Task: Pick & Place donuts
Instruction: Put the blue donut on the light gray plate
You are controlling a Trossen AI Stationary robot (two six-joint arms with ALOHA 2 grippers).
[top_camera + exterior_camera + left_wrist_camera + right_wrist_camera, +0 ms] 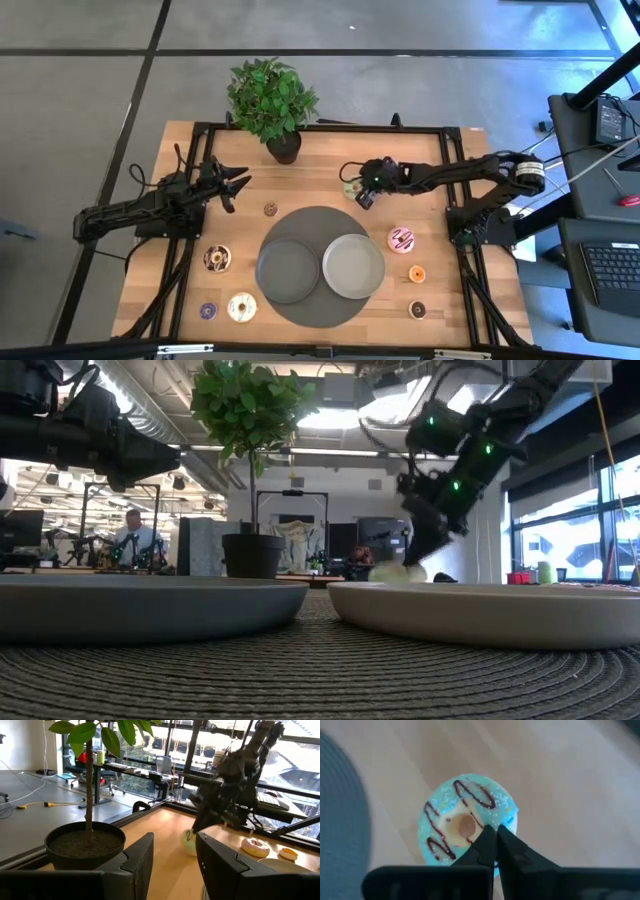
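Eight donuts [401, 239], two plates [352, 266]; right gripper [494, 832] pressed together, holding green donut [465, 822]; left gripper [172, 855] spread.

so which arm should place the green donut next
Right. The right gripper holds the green donut by its edge, jaws closed. The left gripper waits, jaws open, across the table by the plant.

Seven donuts [217, 259] lie scattered over the table; two grey plates [352, 266] share one round mat [318, 218], with one potted plant [271, 97] at twelve o'clock.
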